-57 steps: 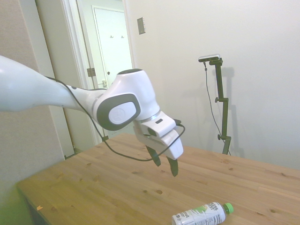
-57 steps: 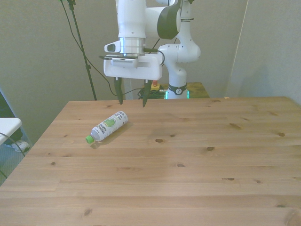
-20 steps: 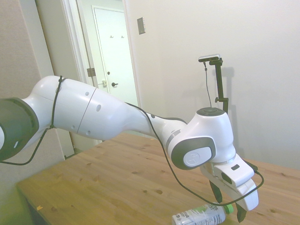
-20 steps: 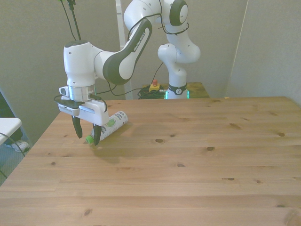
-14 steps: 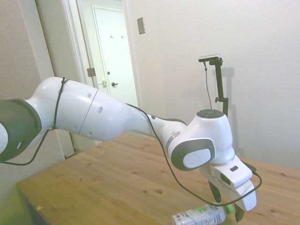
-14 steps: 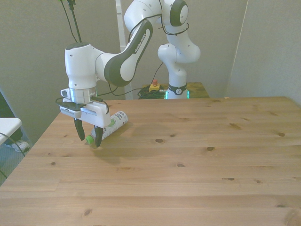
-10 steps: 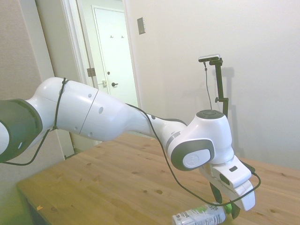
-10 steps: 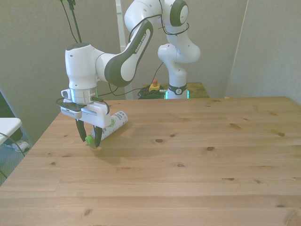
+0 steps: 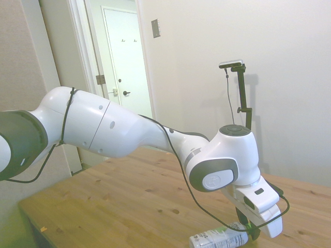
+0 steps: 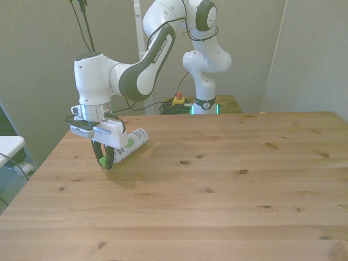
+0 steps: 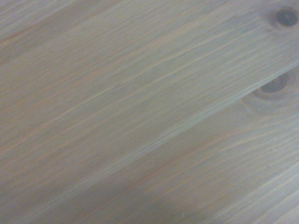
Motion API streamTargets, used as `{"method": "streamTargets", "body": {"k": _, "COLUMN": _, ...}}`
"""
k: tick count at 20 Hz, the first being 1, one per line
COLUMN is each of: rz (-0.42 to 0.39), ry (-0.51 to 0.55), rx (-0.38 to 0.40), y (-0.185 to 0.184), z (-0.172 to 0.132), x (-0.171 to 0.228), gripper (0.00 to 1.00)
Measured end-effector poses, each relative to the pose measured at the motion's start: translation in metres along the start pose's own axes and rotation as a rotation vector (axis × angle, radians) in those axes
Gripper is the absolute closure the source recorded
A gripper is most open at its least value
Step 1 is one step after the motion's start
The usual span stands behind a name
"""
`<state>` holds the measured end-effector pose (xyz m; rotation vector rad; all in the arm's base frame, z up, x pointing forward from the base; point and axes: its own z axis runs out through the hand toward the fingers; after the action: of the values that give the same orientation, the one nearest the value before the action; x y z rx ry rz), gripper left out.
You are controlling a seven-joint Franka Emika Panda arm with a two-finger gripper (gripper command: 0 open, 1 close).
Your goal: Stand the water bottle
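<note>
- Fingers of the gripper stand narrow, pinching the green cap end of the water bottle, tips down at the tabletop.
- Water bottle lies on its side near the tabletop's far corner at the front view's left, cap toward the camera.
- Arm stretches low over the wood, wrist bent so the gripper points straight down.
- Wrist view shows only blurred wood grain.
</note>
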<state>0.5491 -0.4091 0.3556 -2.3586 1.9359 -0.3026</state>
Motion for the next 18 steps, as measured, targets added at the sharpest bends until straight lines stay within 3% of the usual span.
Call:
{"method": "streamTargets", "body": {"k": 8, "rz": -0.026, "ry": -0.019, "rx": 0.038, "y": -0.013, "z": -0.014, "x": -0.01, "gripper": 1.0}}
{"method": "streamTargets", "body": {"k": 18, "rz": -0.128, "ry": -0.016, "rx": 0.181, "y": -0.065, "z": -0.148, "x": -0.071, "gripper": 1.0}}
